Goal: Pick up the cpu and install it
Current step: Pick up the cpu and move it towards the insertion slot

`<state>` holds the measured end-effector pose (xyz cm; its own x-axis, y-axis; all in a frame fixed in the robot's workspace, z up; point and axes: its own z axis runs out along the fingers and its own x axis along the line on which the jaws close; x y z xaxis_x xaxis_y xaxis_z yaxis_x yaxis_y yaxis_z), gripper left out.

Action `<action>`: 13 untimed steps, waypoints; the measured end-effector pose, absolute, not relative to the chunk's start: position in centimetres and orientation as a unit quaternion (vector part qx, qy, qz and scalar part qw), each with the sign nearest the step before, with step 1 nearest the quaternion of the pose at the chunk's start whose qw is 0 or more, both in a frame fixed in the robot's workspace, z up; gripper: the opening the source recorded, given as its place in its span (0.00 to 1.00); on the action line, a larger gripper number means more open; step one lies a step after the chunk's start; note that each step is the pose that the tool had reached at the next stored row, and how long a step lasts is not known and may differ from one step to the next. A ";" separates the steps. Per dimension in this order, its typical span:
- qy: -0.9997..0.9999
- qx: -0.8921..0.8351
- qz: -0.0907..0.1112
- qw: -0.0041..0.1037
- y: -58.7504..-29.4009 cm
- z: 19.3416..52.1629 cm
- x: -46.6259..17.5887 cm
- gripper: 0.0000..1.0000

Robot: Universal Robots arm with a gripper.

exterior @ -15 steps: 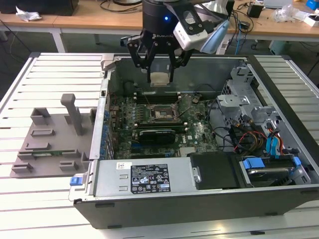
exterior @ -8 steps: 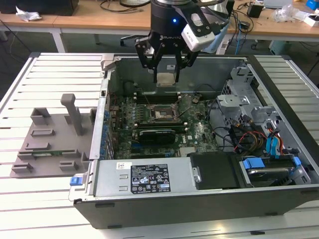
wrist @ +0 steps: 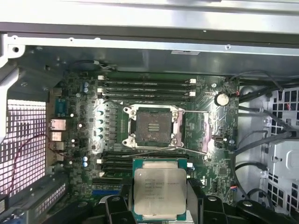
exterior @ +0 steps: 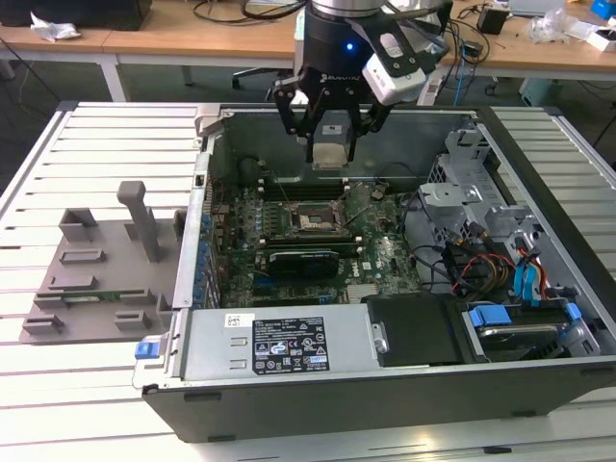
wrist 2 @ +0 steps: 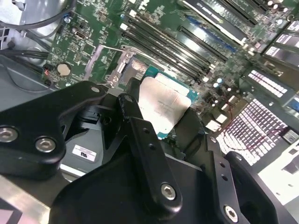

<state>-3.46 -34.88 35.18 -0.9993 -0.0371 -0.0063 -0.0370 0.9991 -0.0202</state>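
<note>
One tool (exterior: 329, 154) clamped on cpu (wrist: 160, 192) — chip held level in the air over the motherboard (wrist: 219, 156) of the open computer case (exterior: 385, 397), apart from the bare socket (wrist: 152, 127) — not seated yet.

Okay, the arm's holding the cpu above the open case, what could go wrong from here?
The gripper holds the cpu only by its edges; a slip might drop it on the motherboard. The socket lies open with its wire lever beside it; a tilted or offset descent could catch the lever or damage the contacts.
</note>
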 end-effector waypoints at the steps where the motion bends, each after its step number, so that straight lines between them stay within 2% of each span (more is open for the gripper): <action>1: 1.000 -0.019 -0.010 0.003 -34.8 35.1 -3.3 0.55; 13: 1.000 -0.019 -0.010 0.003 -33.8 34.0 -1.6 0.55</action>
